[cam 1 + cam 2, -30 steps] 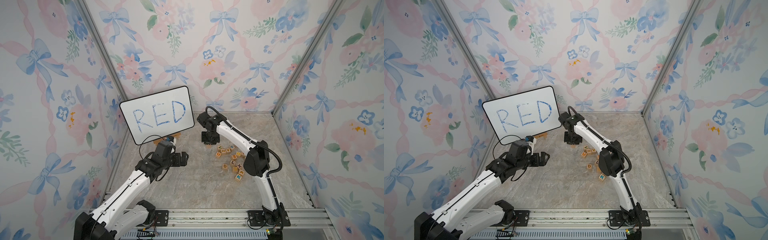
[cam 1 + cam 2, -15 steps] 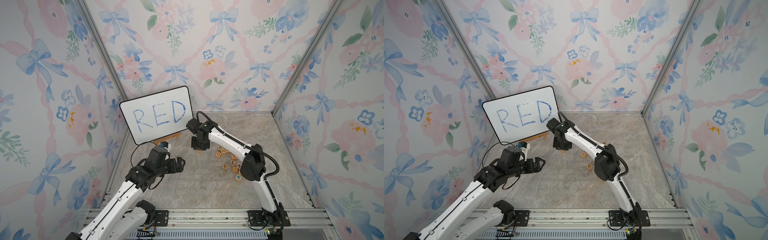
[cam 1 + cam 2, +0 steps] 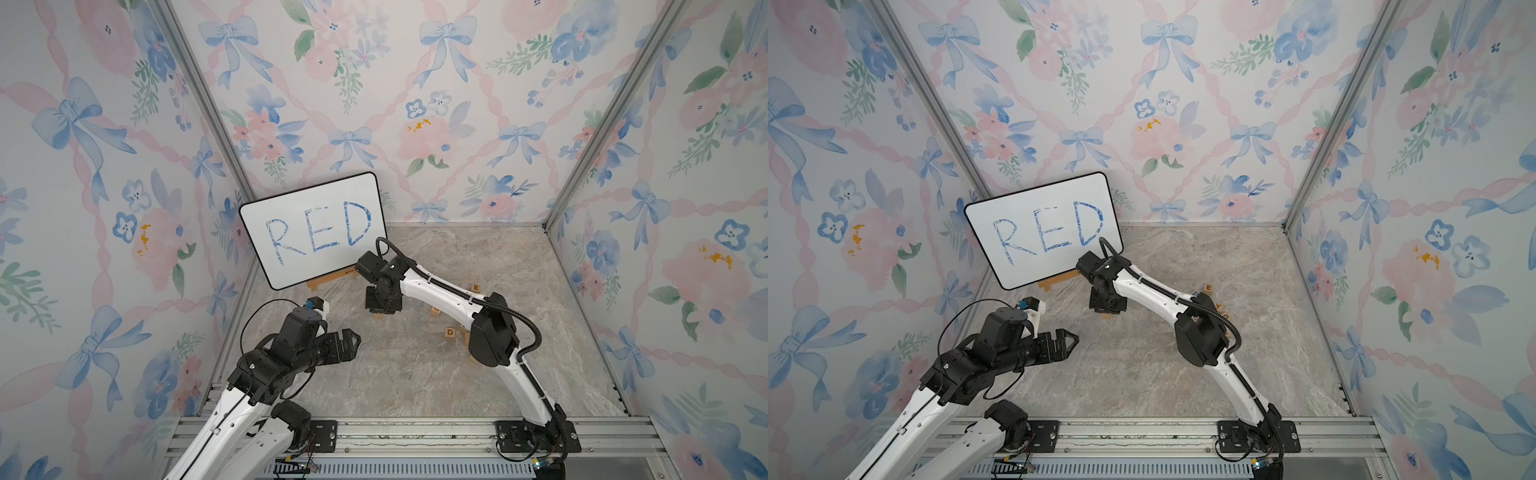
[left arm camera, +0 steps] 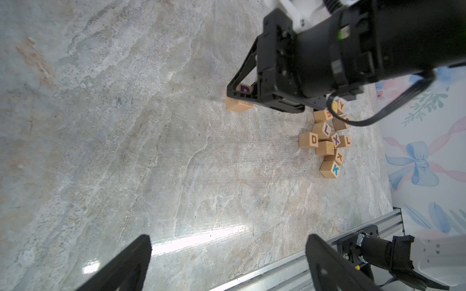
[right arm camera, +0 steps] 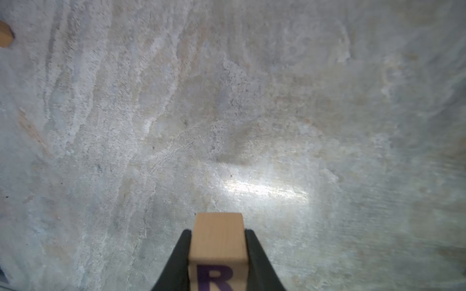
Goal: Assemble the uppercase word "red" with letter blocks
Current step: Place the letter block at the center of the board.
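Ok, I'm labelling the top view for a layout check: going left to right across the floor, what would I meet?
left gripper, open → R block, clamped in the right gripper → D block → E block. The whiteboard spans above the first two, so it is left out.

A whiteboard (image 3: 311, 228) with RED handwritten in blue leans in the far left corner, on what looks like a wooden easel (image 3: 322, 284). The floor (image 3: 415, 374) is marbled and the walls (image 3: 436, 104) floral. A metal rail (image 3: 415, 432) runs along the near edge. Spare cubes (image 4: 325, 148) showing L, X and K sit clustered.
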Motion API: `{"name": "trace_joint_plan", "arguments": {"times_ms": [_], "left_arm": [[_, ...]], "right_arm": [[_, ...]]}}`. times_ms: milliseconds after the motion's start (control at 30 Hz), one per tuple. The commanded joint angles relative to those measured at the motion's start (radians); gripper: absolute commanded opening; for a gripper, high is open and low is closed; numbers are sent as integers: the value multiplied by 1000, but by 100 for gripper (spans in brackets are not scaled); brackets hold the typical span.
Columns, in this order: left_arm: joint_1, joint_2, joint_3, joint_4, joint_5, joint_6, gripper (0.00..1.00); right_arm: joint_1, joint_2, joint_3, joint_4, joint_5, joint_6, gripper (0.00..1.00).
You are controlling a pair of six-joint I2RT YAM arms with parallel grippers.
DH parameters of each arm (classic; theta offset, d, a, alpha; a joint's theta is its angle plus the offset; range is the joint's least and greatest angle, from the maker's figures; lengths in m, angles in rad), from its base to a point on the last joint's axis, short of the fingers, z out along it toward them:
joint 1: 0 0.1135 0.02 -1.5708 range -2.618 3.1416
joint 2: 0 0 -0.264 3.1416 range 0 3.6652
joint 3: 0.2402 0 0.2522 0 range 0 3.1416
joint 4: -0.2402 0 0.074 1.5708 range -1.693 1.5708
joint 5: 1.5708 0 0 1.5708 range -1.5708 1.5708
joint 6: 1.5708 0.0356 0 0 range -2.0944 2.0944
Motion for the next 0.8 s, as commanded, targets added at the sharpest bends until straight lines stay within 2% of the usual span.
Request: {"name": "trace_joint_plan", "arguments": {"times_ms": [0,433,567,767], "left_arm": [[-7,-29,29,-79,15,-22,98],[-9,-60,30,-119,8,-18,98],[-9,-70,19,-119,10,-22,98],[-8,-90,4,-119,10,-37,98]], "right_arm": [[31,61,67,-2,-28,30,17],[85,166,121,4,-63,69,18],[95,172,112,15,-76,75,23],[97,162,85,31,-90,79,40]]}}
